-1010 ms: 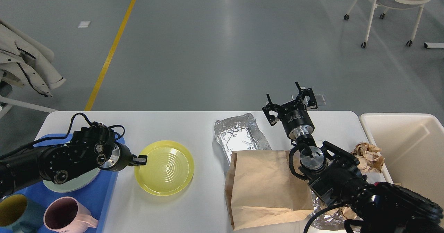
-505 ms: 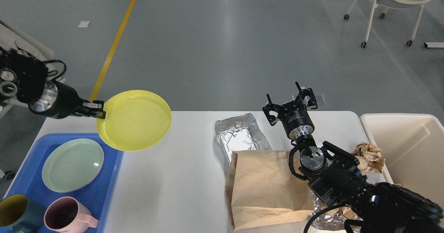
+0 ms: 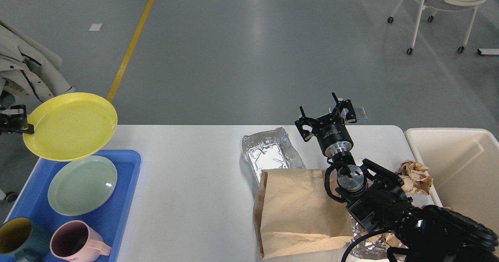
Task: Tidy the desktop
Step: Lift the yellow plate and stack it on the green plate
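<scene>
The white desktop (image 3: 195,184) fills the lower half of the head view. My left gripper (image 3: 24,124) is at the far left edge, shut on the rim of a yellow plate (image 3: 70,125), which hangs in the air above the far end of the blue tray (image 3: 130,184). My right gripper (image 3: 326,115) is open and empty, raised above the far side of the desktop beyond a brown paper bag (image 3: 300,211) and beside a crumpled foil tray (image 3: 271,153).
The blue tray holds a pale green plate (image 3: 82,184), a pink mug (image 3: 74,242) and a dark teal mug (image 3: 15,238). Crumpled brown paper (image 3: 415,176) lies near the cream bin (image 3: 460,164) at the right. More foil (image 3: 368,244) shows under my right arm.
My left gripper lifted the yellow plate off the desktop and carried it left, to above the blue tray's far end. The right arm has not moved.
</scene>
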